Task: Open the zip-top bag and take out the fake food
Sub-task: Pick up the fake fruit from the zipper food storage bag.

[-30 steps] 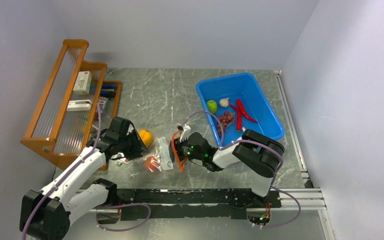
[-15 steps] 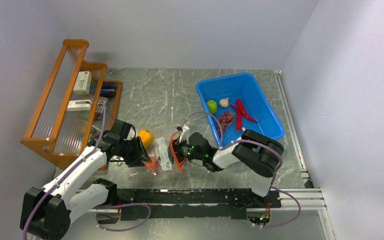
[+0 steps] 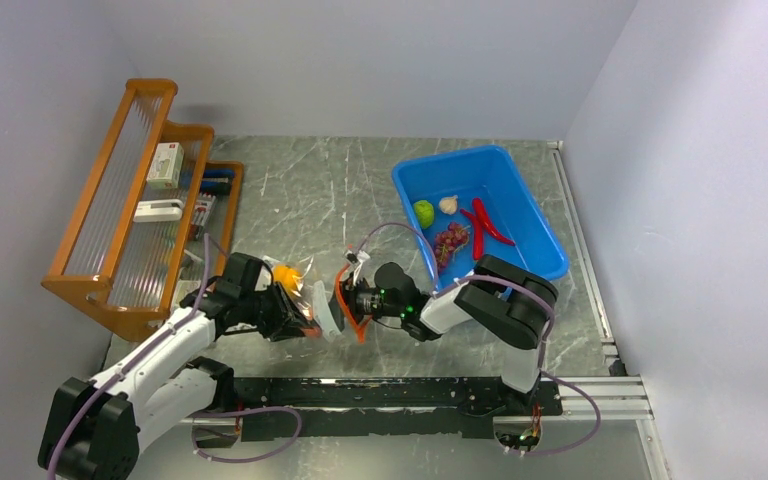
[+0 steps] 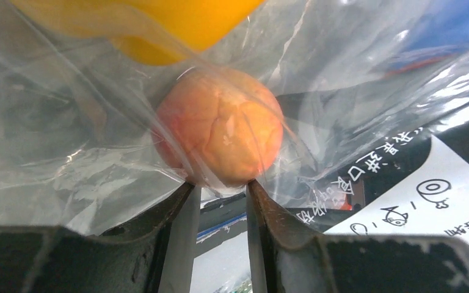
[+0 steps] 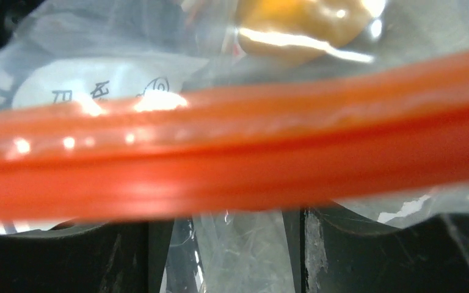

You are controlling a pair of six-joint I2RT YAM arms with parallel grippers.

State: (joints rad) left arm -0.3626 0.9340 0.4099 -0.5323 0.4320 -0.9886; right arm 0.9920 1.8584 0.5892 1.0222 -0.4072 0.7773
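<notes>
The zip-top bag (image 3: 320, 308) hangs between my two grippers in the top view, clear plastic with a white label. My right gripper (image 3: 348, 300) is part open at the bag's mouth; the orange-red zip strip (image 5: 232, 152) runs right across the right wrist view. My left gripper (image 3: 297, 315) is closing at the bag's other end, its fingertips (image 4: 183, 195) pressing the peach (image 4: 220, 134) through the plastic. The orange-yellow pepper (image 4: 159, 24) lies inside the bag just beyond the peach and shows in the top view too (image 3: 282, 275). The lime (image 3: 423, 212), garlic (image 3: 448, 204), grapes (image 3: 450, 240) and red chillies (image 3: 485, 225) are outside the bag.
Those loose pieces lie in a blue bin (image 3: 550, 262) at the back right. A wooden rack (image 3: 110, 200) with small boxes stands along the left wall. The black base rail (image 3: 390, 395) runs along the near edge.
My left gripper has moved slightly toward the near edge, to the bag's closed end and is closing on the peach. The right gripper has stayed part open and shifted slightly left.
</notes>
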